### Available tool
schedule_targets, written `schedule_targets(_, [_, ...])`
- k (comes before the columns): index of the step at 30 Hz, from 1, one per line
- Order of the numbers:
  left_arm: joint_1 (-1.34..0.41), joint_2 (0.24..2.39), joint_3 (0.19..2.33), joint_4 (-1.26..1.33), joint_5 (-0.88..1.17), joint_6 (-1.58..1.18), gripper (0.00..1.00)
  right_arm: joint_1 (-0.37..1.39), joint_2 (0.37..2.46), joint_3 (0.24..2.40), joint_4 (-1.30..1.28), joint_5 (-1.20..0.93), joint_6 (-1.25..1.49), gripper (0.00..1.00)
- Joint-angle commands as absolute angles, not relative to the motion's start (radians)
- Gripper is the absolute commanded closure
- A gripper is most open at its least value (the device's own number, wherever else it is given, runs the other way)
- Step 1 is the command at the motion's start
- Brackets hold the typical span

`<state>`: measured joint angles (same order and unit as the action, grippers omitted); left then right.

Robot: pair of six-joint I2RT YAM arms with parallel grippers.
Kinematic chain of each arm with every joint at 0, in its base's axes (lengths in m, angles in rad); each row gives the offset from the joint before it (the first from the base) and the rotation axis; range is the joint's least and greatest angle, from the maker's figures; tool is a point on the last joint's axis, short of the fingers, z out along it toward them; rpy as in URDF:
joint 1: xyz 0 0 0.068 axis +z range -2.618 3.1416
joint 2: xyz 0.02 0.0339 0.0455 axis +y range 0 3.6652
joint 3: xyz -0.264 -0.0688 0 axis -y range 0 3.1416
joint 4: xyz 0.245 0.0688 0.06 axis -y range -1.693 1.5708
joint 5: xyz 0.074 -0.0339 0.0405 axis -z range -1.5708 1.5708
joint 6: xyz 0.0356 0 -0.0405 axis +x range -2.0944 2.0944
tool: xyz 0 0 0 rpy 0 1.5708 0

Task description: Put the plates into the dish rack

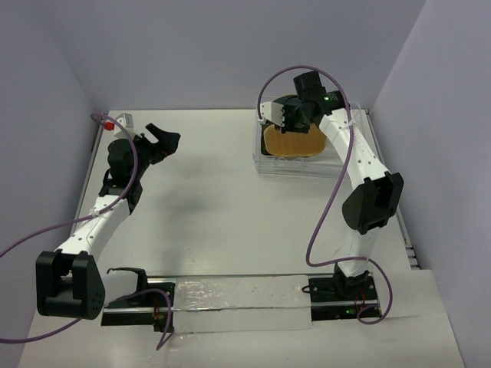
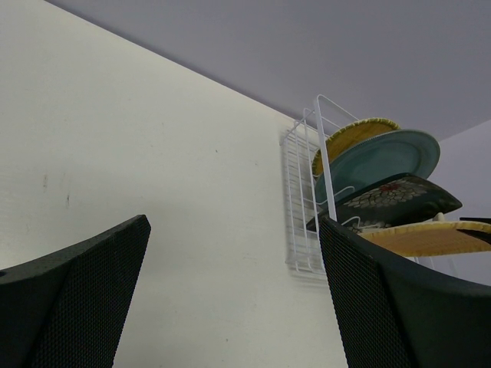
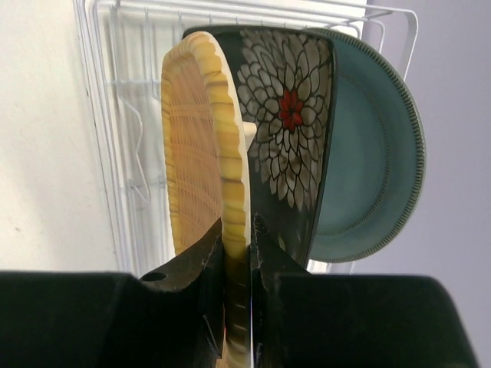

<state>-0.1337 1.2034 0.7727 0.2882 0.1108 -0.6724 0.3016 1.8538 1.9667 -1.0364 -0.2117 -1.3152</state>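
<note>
Near the counter's (image 1: 215, 207) far-left corner, the left gripper (image 1: 164, 142) hung with its jaws spread and nothing between them. It was aimed across toward the rack (image 1: 265, 164) and was well apart from it. The rack sat at the far-right corner. From the left wrist, four plates stood in it on edge in a row: the yellow plate (image 2: 354, 138) farthest, then the teal plate (image 2: 383, 157), the black plate (image 2: 399, 201), and the orange plate (image 2: 430, 238) closest to the near edge. The right gripper (image 3: 238, 230) was clenched on the orange plate's top rim, one finger on each face, directly above it. That plate's plane ran left to right, alongside the black plate just behind it. Whether its bottom edge was seated between the wires was hidden. The coming move likely turned on letting go and rising straight along the plate's plane. The right arm was by far the nearer.
</note>
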Motion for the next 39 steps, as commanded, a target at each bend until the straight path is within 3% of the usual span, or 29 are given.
schedule_targets(1, [-0.127,1.182,0.78,0.317,0.11,-0.673,0.01,0.301,1.801,1.938,-0.892,-0.29,-1.246,1.0])
schedule_targets(22, [-0.127,1.124,0.762,0.282,0.069,-0.655,0.01,0.275,1.899,1.893,-0.812,-0.313,-1.186,0.98])
schedule_targets(26, [-0.126,1.116,0.762,0.268,0.054,-0.651,0.01,0.27,1.912,1.892,-0.8,-0.307,-1.171,0.83])
schedule_targets(32, [-0.126,1.096,0.76,0.258,0.048,-0.646,0.01,0.268,1.895,1.915,-0.781,-0.304,-1.143,0.44])
schedule_targets(36, [-0.126,1.088,0.759,0.261,0.053,-0.644,0.01,0.268,1.854,1.954,-0.777,-0.301,-1.132,0.36])
schedule_targets(39, [-0.126,1.075,0.753,0.27,0.057,-0.643,0.01,0.268,1.798,1.965,-0.745,-0.289,-1.105,0.24])
